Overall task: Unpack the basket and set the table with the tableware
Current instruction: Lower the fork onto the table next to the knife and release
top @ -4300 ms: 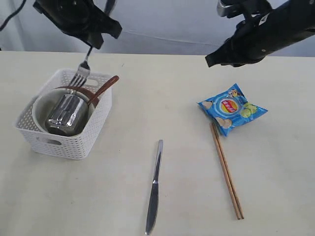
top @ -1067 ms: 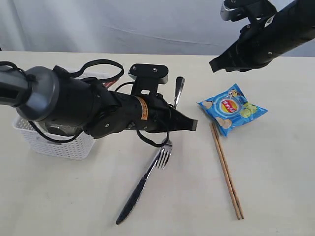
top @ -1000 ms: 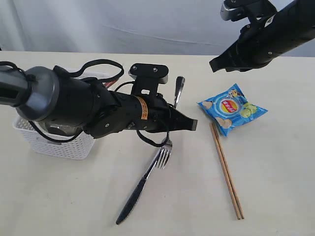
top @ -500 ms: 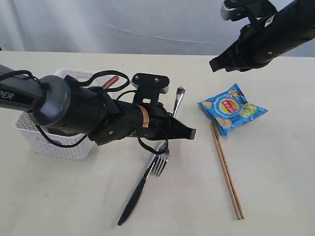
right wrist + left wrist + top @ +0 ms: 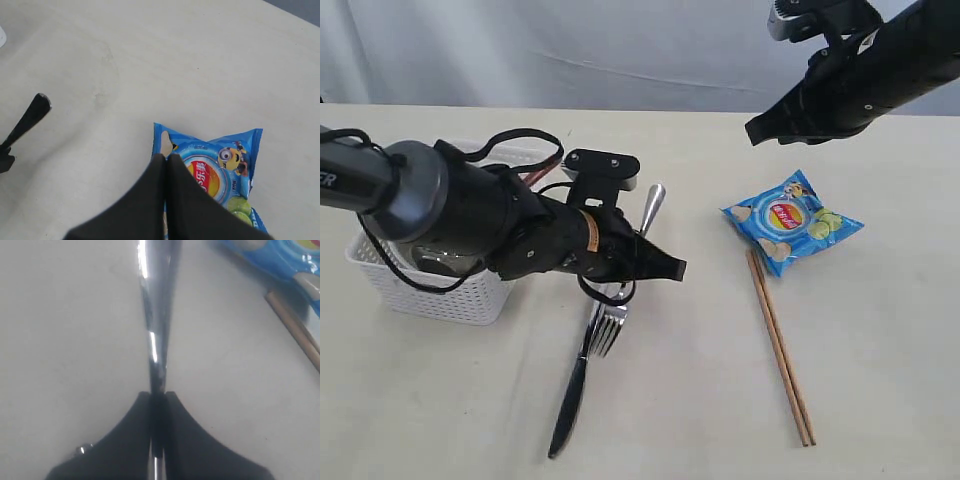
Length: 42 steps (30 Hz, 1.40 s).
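Exterior view: the left tool (image 5: 660, 268) is clamped on a steel fork (image 5: 610, 328), held steeply with its handle end up and its tines down at the handle of the knife (image 5: 575, 385), which lies flat on the tabletop (image 5: 880, 400). Whether the tines rest on the surface cannot be told. The white basket (image 5: 420, 290) stands just behind the left arm, which hides most of its contents. The chopsticks (image 5: 780, 350) lie well to the right, their far ends touching the blue chip bag (image 5: 792, 220). The right tool (image 5: 752, 130) hangs above the tabletop beyond the bag, carrying nothing. The step in hand is judged to be laying the fork beside the knife. The next move calls for lowering the fork flat, clear of the knife, before letting go. Left wrist view: the left tool (image 5: 157, 395) has its jaws pressed on the fork (image 5: 152, 315) handle with no gap, a grip the exterior view hides behind the arm. The chip bag (image 5: 280, 260) and chopsticks (image 5: 295, 325) appear at the edge. Right wrist view: the right tool (image 5: 166, 160) is fully closed and empty above the chip bag (image 5: 220, 165), a detail too small in the exterior view.
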Each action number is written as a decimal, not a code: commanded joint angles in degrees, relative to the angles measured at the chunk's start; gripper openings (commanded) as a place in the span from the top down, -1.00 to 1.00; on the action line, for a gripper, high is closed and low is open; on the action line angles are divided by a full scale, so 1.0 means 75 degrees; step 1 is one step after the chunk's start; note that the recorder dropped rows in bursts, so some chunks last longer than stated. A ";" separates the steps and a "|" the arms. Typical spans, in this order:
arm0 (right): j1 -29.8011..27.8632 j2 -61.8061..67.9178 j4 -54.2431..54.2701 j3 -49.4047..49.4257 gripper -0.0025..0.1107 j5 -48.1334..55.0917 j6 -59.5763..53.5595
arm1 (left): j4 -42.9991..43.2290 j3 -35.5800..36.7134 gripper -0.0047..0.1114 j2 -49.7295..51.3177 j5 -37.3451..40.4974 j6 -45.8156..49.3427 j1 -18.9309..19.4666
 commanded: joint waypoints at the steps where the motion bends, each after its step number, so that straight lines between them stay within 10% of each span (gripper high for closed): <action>1: -0.0050 -0.0057 0.0013 0.0034 0.96 -0.0054 0.0020 | 0.0029 0.0035 0.92 -0.0082 0.0243 0.0123 0.0013; 20: -0.0050 -0.0057 0.0087 0.0034 0.96 -0.0037 0.0020 | -0.0520 0.0035 0.92 -0.1084 0.3113 0.0108 -0.0833; 42: -0.0050 -0.0057 0.0125 0.0034 0.96 0.0059 0.0038 | -0.1465 0.0019 0.92 -0.0329 0.2985 0.0050 -0.1070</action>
